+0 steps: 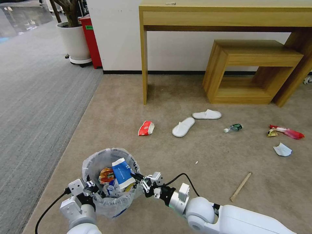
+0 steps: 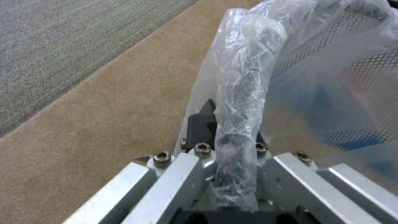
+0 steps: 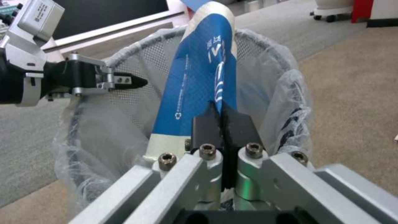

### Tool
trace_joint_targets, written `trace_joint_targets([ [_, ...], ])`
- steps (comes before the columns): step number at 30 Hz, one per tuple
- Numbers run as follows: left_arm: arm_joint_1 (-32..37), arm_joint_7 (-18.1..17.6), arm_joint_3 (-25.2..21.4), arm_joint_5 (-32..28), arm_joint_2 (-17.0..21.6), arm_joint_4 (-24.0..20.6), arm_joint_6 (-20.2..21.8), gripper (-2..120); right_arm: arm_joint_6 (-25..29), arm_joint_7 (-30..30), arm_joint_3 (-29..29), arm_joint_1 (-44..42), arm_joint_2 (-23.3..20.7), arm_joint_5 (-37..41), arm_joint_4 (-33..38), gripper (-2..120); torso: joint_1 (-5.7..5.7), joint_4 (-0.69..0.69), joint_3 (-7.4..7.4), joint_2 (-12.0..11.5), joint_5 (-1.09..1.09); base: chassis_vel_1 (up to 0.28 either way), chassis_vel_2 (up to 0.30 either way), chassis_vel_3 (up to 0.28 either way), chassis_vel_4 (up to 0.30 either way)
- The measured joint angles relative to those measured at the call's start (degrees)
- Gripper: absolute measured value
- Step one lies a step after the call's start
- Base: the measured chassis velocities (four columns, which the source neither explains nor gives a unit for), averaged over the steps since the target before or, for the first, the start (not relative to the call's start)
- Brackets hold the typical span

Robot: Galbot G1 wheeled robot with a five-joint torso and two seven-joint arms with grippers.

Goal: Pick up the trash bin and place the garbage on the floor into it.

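The trash bin [image 1: 110,182] stands on the beige floor [image 1: 182,156] right in front of the robot, and everything else is placed from it. The left gripper [image 1: 88,188] is clamped on the bin's bag-wrapped rim at the near left side. The right gripper [image 1: 138,178], at the bin's right rim, pinches a flattened blue-and-white paper cup [image 1: 123,173] that stands upright inside the bin above other litter. Well to the right of the bin lies a wooden stick [image 1: 240,186]. Farther off, a crushed red-and-white cup [image 1: 146,128] lies straight past the bin, with two white slippers [image 1: 183,126], a small bottle [image 1: 233,127], white paper [image 1: 282,149] and a red wrapper [image 1: 287,131] spread out to its far right. A wooden desk [image 1: 224,16] stands against the wall behind them.
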Motion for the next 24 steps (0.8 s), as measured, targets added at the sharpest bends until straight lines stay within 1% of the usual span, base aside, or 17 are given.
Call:
trace_joint_targets([
  [24, 0.0, 0.0, 0.0, 0.0, 0.0, 0.0, 0.0, 1, 0.0, 0.0, 0.0, 0.0, 0.0, 0.0, 0.0, 0, 0.00, 0.00, 0.00, 0.0, 0.00, 0.000, 0.000, 0.000, 0.000],
])
